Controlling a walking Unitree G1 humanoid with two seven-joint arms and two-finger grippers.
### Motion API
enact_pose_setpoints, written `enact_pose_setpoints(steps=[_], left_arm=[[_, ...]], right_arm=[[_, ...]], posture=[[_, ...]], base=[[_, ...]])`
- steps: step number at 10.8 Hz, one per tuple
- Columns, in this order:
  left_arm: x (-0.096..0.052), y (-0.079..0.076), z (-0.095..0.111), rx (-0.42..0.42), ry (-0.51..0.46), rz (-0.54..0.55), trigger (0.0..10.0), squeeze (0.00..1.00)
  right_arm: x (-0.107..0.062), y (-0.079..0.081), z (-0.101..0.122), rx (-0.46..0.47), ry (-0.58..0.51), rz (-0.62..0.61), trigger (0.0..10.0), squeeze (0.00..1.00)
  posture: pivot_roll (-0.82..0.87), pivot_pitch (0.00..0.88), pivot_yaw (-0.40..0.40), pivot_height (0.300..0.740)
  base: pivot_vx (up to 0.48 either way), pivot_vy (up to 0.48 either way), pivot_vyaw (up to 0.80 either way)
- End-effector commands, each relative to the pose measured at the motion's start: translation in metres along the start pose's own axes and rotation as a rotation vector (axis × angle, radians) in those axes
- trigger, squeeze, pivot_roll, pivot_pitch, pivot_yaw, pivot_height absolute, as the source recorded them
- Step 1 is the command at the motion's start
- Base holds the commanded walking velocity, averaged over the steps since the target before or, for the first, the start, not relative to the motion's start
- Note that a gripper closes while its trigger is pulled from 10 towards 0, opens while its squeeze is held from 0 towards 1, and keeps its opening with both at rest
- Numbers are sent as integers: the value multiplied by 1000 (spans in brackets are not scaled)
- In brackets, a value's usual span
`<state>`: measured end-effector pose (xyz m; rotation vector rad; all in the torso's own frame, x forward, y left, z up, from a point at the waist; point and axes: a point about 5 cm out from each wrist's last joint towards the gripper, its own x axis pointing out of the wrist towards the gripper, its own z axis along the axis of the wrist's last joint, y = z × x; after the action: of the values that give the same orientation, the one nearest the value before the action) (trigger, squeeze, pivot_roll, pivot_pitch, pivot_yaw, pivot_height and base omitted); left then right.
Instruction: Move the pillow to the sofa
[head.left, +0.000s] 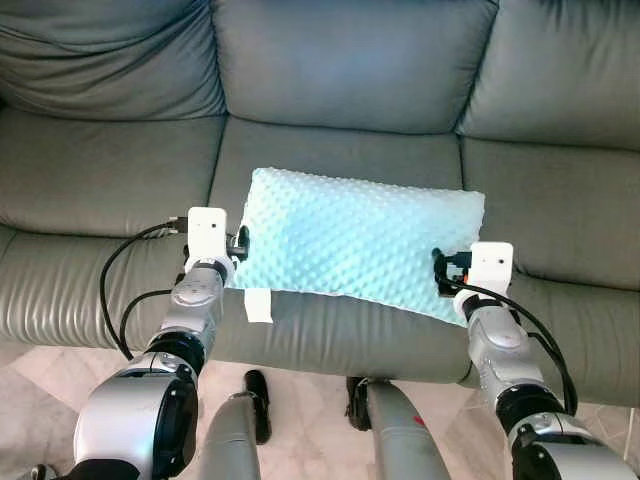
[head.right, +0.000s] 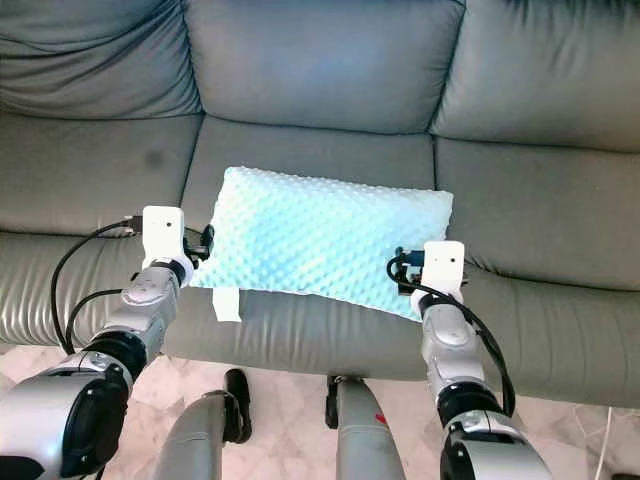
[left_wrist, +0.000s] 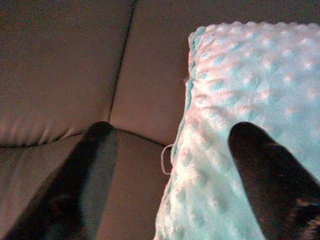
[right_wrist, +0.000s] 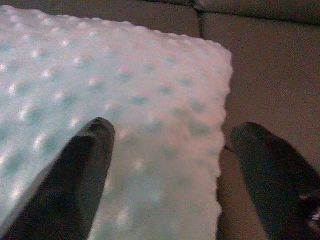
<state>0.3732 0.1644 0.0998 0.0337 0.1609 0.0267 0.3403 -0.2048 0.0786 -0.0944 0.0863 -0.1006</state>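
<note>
Pale aqua, dimple-textured rectangular pillow (head.left: 360, 240): lying flat on the middle seat cushion of the grey leather three-seat sofa (head.left: 110, 180), long side across the seat, near edge close to the front lip of the cushion. White fabric tag (head.left: 258, 305) hanging from the near corner on the robot's left, draped over the seat front.

Left gripper (left_wrist: 170, 145): at the pillow's left short edge, black fingers spread apart; one finger (left_wrist: 265, 175) over the dimpled fabric, the other over bare sofa leather, pillow edge between them, not clamped. White wrist housing (head.left: 208, 233) upright just beside the pillow's left end.

Right gripper (right_wrist: 170, 150): at the pillow's right short edge, fingers likewise apart; one finger (right_wrist: 80, 175) over the pillow surface, the other (right_wrist: 272, 175) over the sofa seat, corner of the pillow between them, no grip closed. White wrist housing (head.left: 490, 268) just beside the pillow's near right corner.

Black cables looping from both silver forearms. Pale marble-patterned floor (head.left: 300, 400) below the sofa front, between the robot's legs.
</note>
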Motion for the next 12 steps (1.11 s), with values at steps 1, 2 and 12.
enact_pose_setpoints(steps=[1, 2, 12], left_arm=[[-6, 7, -14, -33, 24, 15, 10000, 1000], [-6, 10, -9, -71, -22, 4, 10000, 1000], [-75, 21, -33, -148, -174, -215, 10000, 0]], right_arm=[[-11, -7, -19, -27, 74, -46, 10000, 1000], [-13, -12, -17, -47, 63, -94, 10000, 1000], [-19, -60, -38, -201, 336, -327, 10000, 0]], posture=[[-143, 477, 22, 740], [-138, 475, 22, 740], [-32, 430, 27, 740]], base=[[0, 0, 0], [0, 0, 0], [0, 0, 0]])
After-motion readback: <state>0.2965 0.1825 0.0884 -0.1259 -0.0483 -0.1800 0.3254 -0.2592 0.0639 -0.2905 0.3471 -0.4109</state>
